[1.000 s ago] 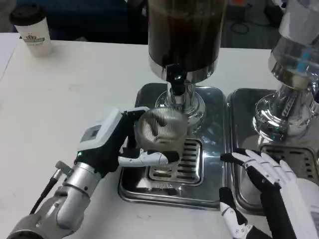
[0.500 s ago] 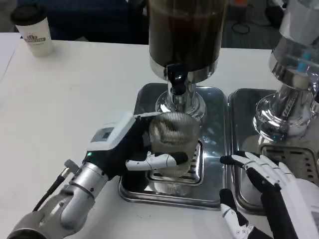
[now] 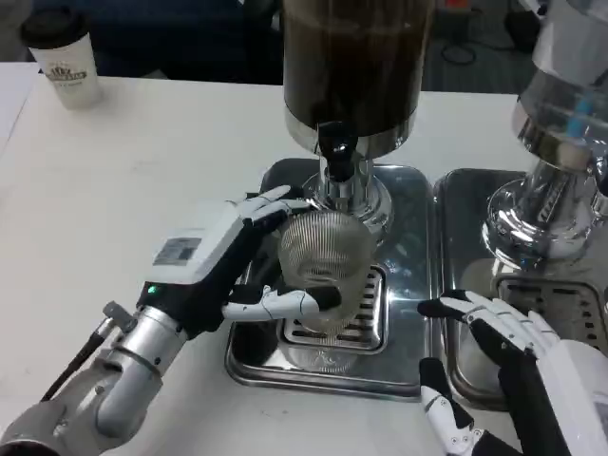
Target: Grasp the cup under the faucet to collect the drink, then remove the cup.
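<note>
Clear ribbed cup [image 3: 323, 255] (dispenser [image 3: 353, 66] liquid dark brown).

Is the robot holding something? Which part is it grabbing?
No. The left hand is letting go of the clear ribbed cup, fingers open around it under the faucet. The right hand holds nothing.

My left hand [image 3: 249, 261] is letting go of the ribbed clear cup [image 3: 323, 264], which stands upright, just under the black faucet [image 3: 336, 144] of the dark drink dispenser [image 3: 353, 66]. The cup stands on the slotted grate of the steel drip tray [image 3: 408, 285]. My right hand [image 3: 499, 356] rests with fingers spread beside the tray. A lidded paper cup [image 3: 61, 57] stands far left.
</note>
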{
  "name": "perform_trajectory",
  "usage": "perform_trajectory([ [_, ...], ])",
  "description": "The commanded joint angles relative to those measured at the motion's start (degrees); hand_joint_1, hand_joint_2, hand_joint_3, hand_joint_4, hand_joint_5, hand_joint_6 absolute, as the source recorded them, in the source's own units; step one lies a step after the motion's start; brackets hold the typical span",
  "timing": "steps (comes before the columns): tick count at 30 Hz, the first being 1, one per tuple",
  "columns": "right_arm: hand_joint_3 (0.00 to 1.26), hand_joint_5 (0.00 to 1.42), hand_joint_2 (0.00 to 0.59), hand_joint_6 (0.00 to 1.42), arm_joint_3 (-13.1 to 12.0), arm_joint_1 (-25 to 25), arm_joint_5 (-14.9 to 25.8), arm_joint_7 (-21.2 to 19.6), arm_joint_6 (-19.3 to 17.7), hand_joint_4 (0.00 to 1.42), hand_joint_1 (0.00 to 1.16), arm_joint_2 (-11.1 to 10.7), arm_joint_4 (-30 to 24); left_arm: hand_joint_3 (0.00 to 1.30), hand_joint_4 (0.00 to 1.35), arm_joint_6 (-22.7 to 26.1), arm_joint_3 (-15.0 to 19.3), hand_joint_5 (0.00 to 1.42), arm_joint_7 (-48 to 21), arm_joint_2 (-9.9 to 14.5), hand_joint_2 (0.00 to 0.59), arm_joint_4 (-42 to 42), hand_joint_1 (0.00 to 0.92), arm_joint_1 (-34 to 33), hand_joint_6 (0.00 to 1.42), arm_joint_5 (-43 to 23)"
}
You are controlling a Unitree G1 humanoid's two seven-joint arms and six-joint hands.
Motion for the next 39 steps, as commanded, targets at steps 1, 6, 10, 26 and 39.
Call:
perform_trajectory([
  [1, 0.35, 0.17, 0.496, 0.1, 0.3, 0.4, 0.3, 0.0, -0.7, 0.21, 0.51, 0.2, 0.2, 0.26, 0.05, -0.8, 1.4, 0.18, 1.3, 1.7, 0.032, -3.8, 0.083, 2.3, 0.11, -0.5],
  [6, 0.35, 0.17, 0.496, 0.1, 0.6, 0.4, 0.1, -0.5, -0.8, 0.21, 0.51, 0.5, 0.4, 0.26, 0.08, -2.6, 5.1, 0.18, 0.1, 4.5, 0.036, -10.0, 0.081, 6.1, 0.1, -3.4],
  [10, 0.35, 0.17, 0.496, 0.1, 0.5, 0.0, 0.2, -0.8, -0.9, 0.21, 0.51, 0.8, 0.7, 0.28, 0.11, -4.6, 9.1, 0.2, -2.2, 8.0, 0.041, -16.3, 0.083, 11.0, 0.11, -6.9],
  [26, 0.36, 0.17, 0.496, 0.11, -0.2, -5.9, 3.0, 0.0, -1.6, 0.21, 0.51, 0.7, 4.7, 0.41, 0.38, -12.3, 21.3, 0.46, -38.5, 21.5, 0.088, -35.0, 0.0, 17.6, 0.42, -57.8],
  [39, 0.36, 0.17, 0.499, 0.11, 0.1, -7.8, 4.1, -0.8, -1.8, 0.22, 0.51, 1.0, 7.6, 0.31, 0.33, 35.0, 27.4, 0.33, -86.4, 16.0, 0.031, -32.5, 0.0, 1.2, 0.21, -87.3],
])
